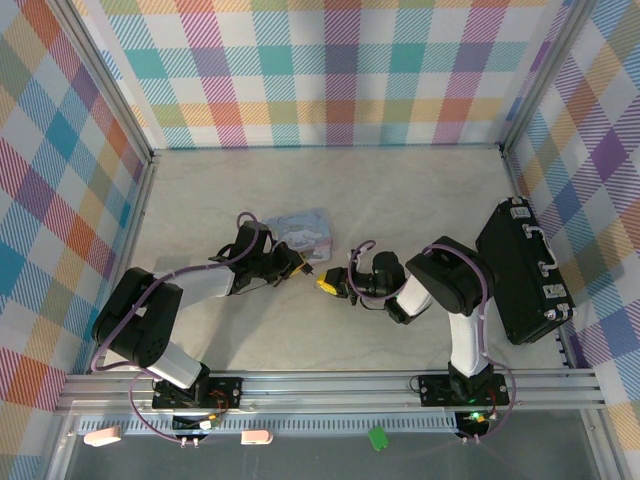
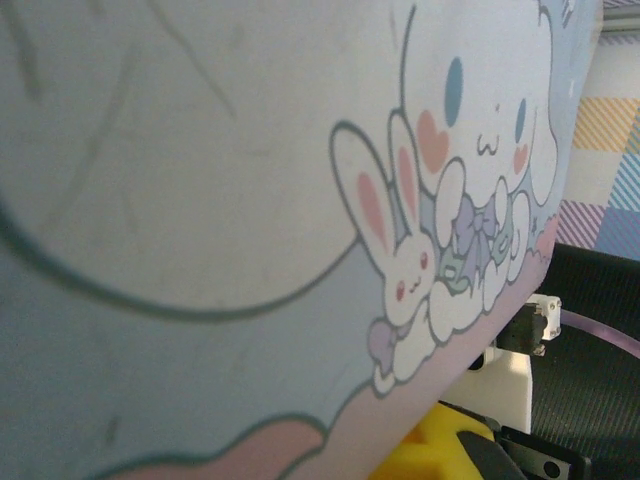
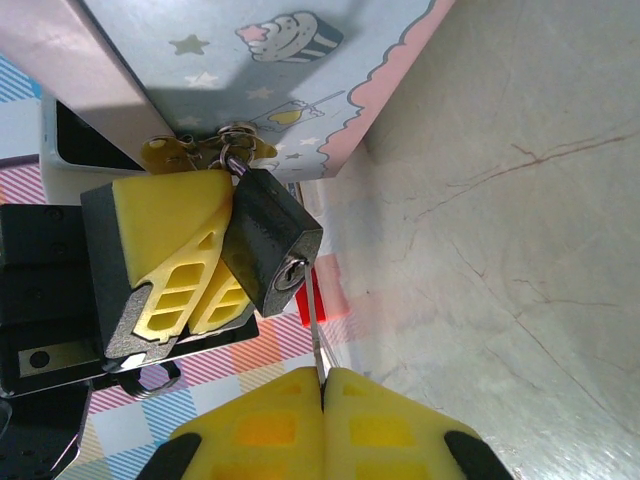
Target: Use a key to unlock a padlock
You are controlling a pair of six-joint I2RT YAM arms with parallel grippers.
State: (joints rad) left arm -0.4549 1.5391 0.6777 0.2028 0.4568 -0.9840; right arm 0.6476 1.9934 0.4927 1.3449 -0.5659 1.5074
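A small dark padlock (image 3: 268, 245) hangs by its pale shackle from the gold hasp of the pale-blue cartoon tin (image 3: 280, 70). My right gripper (image 3: 324, 385) is shut on the thin grey key (image 3: 317, 335). The key's tip is right at the padlock's keyhole. My left gripper (image 3: 215, 190) is shut, its yellow fingers (image 3: 165, 245) lying against the padlock's left side with the tips up at the hasp. What lies between those tips is hidden. From above, the left gripper (image 1: 298, 262) and right gripper (image 1: 328, 284) meet just below the tin (image 1: 300, 228).
A big black case (image 1: 522, 272) lies along the right wall. Plaid walls close in the left, back and right. The tin's printed lid (image 2: 250, 200) sits very close to the left wrist camera. A yellow finger (image 2: 440, 455) peeks under its edge.
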